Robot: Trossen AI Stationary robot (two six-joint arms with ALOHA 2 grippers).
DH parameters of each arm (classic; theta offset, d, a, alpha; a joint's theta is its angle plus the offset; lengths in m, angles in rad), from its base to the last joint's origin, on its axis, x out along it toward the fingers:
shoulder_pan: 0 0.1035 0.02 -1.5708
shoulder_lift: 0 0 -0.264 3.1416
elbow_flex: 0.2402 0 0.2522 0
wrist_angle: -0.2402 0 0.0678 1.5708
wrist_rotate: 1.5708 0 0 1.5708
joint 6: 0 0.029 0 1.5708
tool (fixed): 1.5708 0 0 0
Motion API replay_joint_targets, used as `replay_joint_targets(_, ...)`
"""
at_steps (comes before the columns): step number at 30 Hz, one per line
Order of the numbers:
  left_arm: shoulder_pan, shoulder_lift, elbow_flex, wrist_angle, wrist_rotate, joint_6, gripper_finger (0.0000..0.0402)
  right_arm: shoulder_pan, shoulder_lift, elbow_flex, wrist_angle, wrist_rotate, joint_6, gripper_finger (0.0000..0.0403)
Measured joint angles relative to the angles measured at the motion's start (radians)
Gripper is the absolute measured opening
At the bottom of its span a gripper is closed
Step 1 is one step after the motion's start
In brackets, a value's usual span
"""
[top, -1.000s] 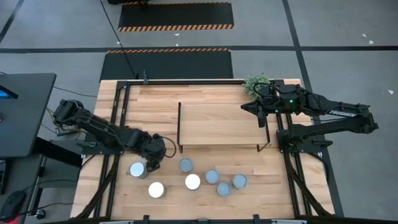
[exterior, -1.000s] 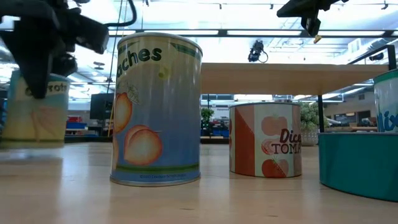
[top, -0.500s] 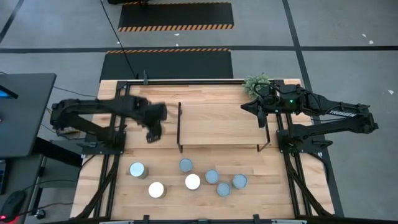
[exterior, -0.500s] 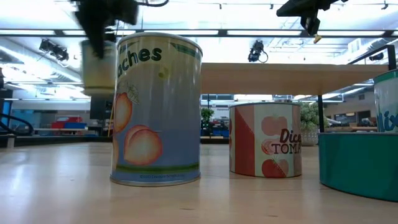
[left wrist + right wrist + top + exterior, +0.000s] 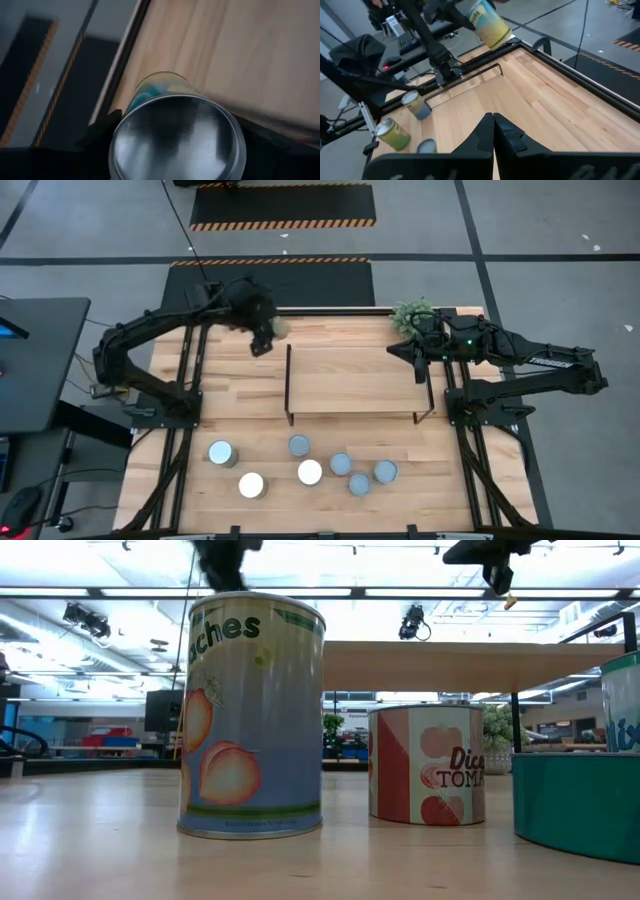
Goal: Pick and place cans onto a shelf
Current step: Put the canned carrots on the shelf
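Left gripper (image 5: 262, 330): you have it clamped across the sides of a small yellow-labelled metal can (image 5: 489, 21), raised over the table's far left area, just beside the shelf's left end.
Carried can, wrist view: its bright steel end (image 5: 177, 137) faces the camera, and the can sits tilted in the jaws rather than upright.
Shelf: the low light-wood board on thin black legs (image 5: 350, 378) looks bare on top; nothing is placed yet.
Waiting cans: seven remain near the table's front edge, among them a white-topped one (image 5: 251, 485) and a grey-topped one (image 5: 222, 453).
Right gripper (image 5: 418, 366): parked at the shelf's right end, fingers pressed together, holding nothing.
Handling: expect a rigid, smooth-walled, probably full and fairly heavy can; the paper label likely gives some friction, bare metal little.
Grip point: take it mid-height across the label.
Caution: level it before you set it down, or it may tip or roll off the board.
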Motion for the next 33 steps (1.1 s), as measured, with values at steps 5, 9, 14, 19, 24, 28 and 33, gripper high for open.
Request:
replay_joint_targets(5, -0.011, 0.085, 0.070, 0.057, 0.131, 0.063, 0.0315, -0.002, 0.000, 0.000, 0.010, 0.006, 0.001, 0.0005)
replay_joint_targets(9, -0.028, 0.175, 0.138, 0.043, 0.221, 0.079, 0.0315, -0.002, 0.000, 0.000, 0.017, 0.006, 0.016, 0.0005)
replay_joint_targets(14, -0.036, 0.319, 0.345, -0.020, 0.260, 0.100, 0.0315, -0.002, 0.000, 0.000, 0.017, 0.006, 0.020, 0.0005)
replay_joint_targets(19, -0.036, 0.464, 0.538, -0.179, 0.289, 0.155, 0.0315, -0.002, -0.004, 0.000, 0.012, 0.005, 0.020, 0.0005)
replay_joint_targets(24, -0.039, 0.542, 0.620, -0.330, 0.310, 0.208, 0.0315, -0.002, -0.010, 0.000, 0.013, 0.006, 0.020, 0.0005)
replay_joint_targets(28, -0.052, 0.559, 0.628, -0.358, 0.314, 0.236, 0.0315, -0.002, -0.009, 0.000, 0.013, 0.006, 0.020, 0.0005)
replay_joint_targets(33, -0.053, 0.576, 0.630, -0.395, 0.313, 0.247, 0.0315, -0.002, -0.006, 0.000, 0.014, 0.007, 0.019, 0.0005)
